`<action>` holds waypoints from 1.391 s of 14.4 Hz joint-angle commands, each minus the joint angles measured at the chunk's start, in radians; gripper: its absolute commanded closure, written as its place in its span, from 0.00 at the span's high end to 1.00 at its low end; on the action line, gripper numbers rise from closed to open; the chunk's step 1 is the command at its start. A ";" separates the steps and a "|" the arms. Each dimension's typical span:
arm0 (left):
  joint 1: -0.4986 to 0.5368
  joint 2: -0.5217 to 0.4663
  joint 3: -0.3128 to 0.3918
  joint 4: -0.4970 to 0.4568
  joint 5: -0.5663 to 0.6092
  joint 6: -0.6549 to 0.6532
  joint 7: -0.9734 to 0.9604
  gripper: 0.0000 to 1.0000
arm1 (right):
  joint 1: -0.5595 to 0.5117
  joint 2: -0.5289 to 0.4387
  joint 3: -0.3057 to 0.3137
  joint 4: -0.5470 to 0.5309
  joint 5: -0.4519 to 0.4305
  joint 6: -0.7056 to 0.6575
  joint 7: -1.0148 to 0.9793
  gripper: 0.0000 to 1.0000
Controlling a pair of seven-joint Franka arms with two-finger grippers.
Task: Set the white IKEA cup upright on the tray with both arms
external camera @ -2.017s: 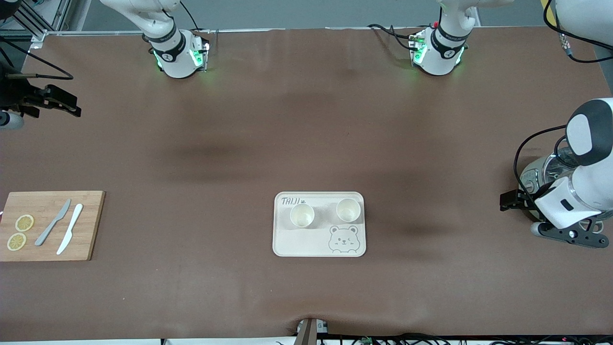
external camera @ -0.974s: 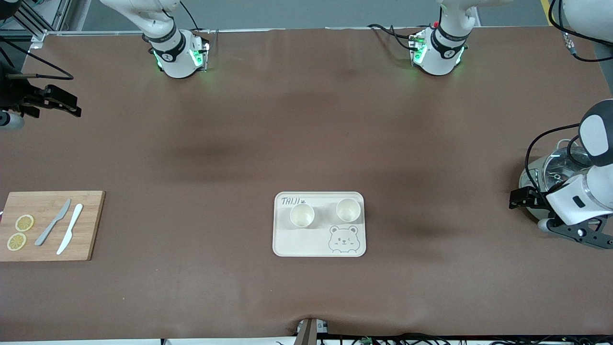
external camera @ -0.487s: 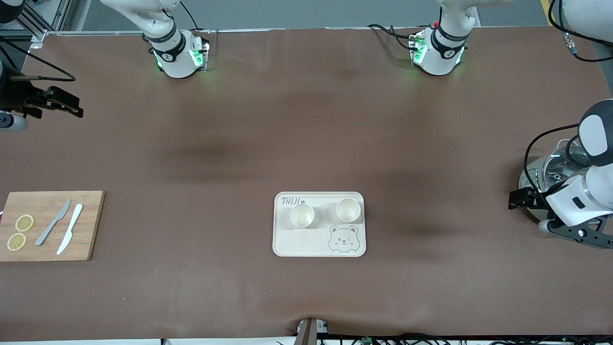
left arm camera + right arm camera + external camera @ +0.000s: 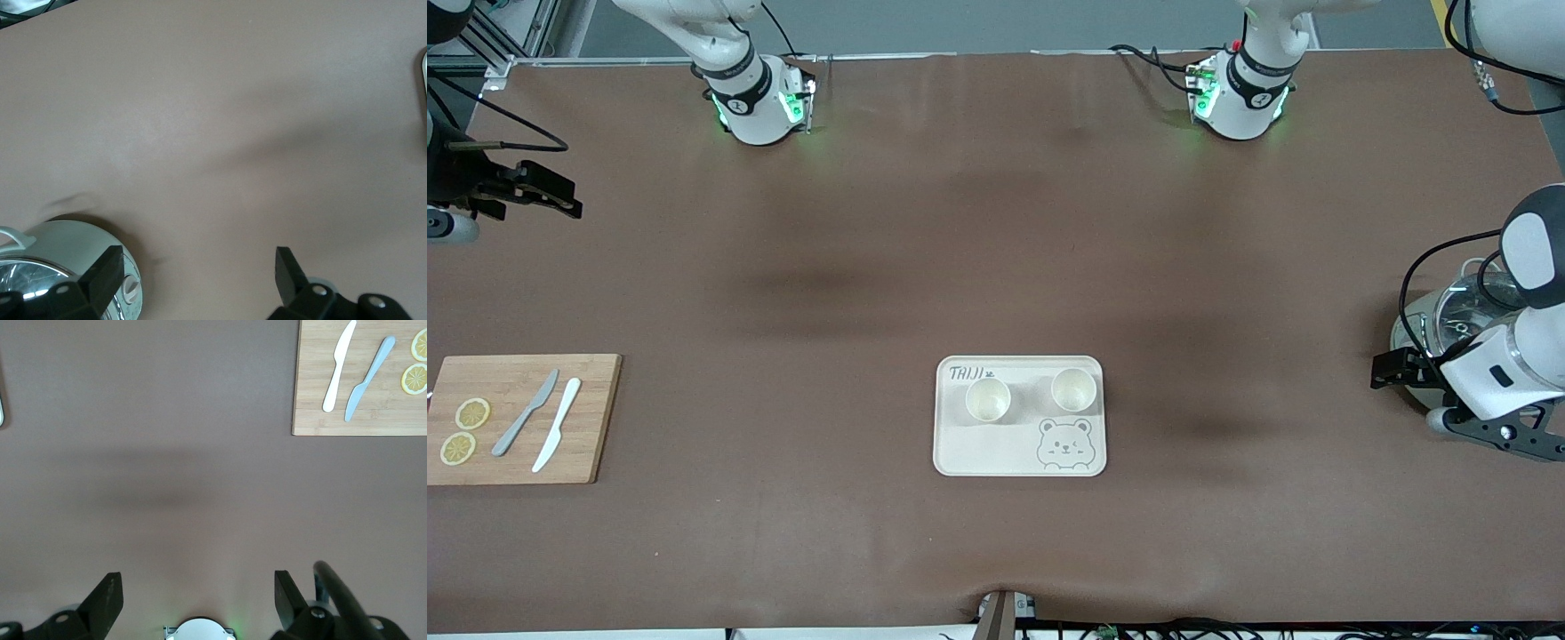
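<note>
**Cups upright on the tray, both grippers pulled away**

Cups: two pale, round, open-topped ones stand mouth-up on the tray, well apart from either gripper. The left gripper hangs with jaws spread wide and empty over a glass-lidded cooker; the right gripper is likewise wide and empty over bare table, at the right arm's end. The task looks finished.

The risk is a returning arm clipping a cup: they seem light and smooth, possibly plastic, and would tip or slide on the slick cream tray. Its low rim might catch them. A wooden board with knives and lemon slices lies clear of all this.
</note>
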 commanded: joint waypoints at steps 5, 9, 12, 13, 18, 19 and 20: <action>0.002 -0.025 0.001 -0.016 -0.021 -0.010 -0.005 1.00 | -0.009 -0.029 0.007 -0.029 0.000 0.013 -0.007 1.00; -0.006 -0.023 0.001 -0.017 -0.018 -0.010 -0.017 1.00 | -0.009 -0.029 0.007 -0.029 0.000 0.012 -0.007 1.00; -0.003 -0.023 0.000 -0.016 -0.016 -0.010 -0.025 1.00 | -0.011 -0.029 0.007 -0.029 0.001 0.012 -0.007 1.00; -0.001 -0.025 0.000 -0.016 -0.016 -0.010 -0.025 1.00 | -0.011 -0.029 0.007 -0.029 0.001 0.012 -0.007 1.00; -0.003 -0.025 0.000 -0.016 -0.018 -0.010 -0.025 1.00 | -0.006 -0.029 0.007 -0.029 0.003 0.007 -0.003 1.00; -0.003 -0.025 0.000 -0.016 -0.018 -0.010 -0.025 1.00 | -0.008 -0.031 0.007 -0.029 0.003 0.006 -0.003 1.00; -0.003 -0.025 0.000 -0.016 -0.018 -0.010 -0.025 1.00 | -0.008 -0.029 0.007 -0.028 0.003 0.009 -0.004 1.00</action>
